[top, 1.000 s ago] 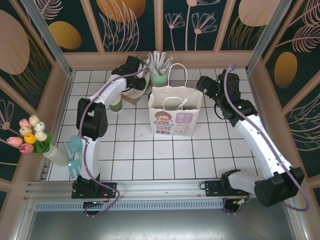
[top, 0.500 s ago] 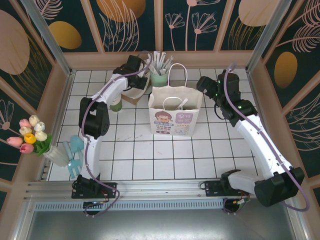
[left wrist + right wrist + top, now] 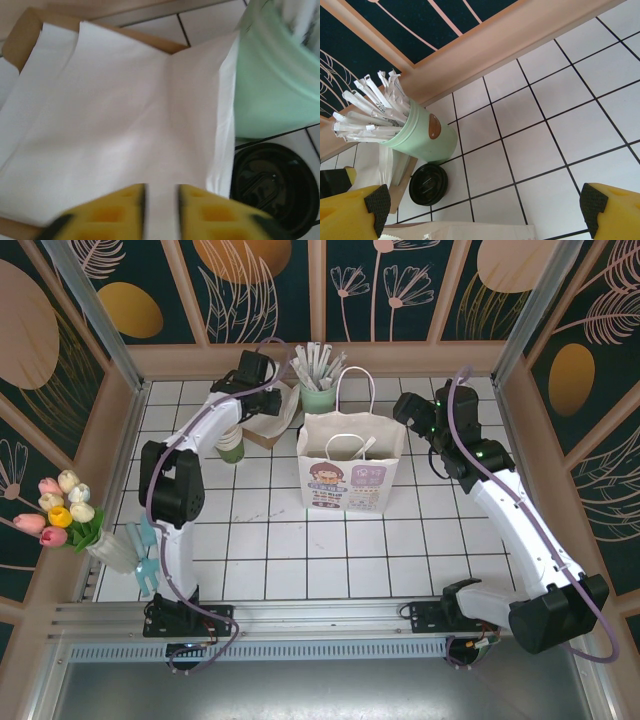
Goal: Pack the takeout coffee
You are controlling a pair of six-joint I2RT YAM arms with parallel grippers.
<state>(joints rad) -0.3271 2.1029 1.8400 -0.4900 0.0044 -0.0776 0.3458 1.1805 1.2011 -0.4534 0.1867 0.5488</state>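
The round black lid (image 3: 427,184) lies flat on the tiles beside the mint green holder (image 3: 422,135); the left wrist view has the lid (image 3: 270,187) at lower right. A green-sided cup with a cream rim (image 3: 232,445) stands lidless at the back left; one cup or a stack, I cannot tell. My left gripper (image 3: 161,205) hovers over white napkins (image 3: 115,125) in a brown tray, its yellow fingers a narrow gap apart with nothing gripped. From above, the left gripper (image 3: 270,408) is over that tray. My right gripper (image 3: 485,210) stands wide open and empty, right of the bag (image 3: 408,408).
A white paper bag (image 3: 350,468) with handles stands open mid-table, its top edge (image 3: 470,231) just left of the right gripper. The holder of white sticks (image 3: 318,392) is behind it. A vase of tulips (image 3: 70,515) sits at the left wall. Wooden walls ring the tiled floor.
The left arm swung a little left and back, away from the holder, and its jaws parted slightly after being shut. The right arm has not moved.
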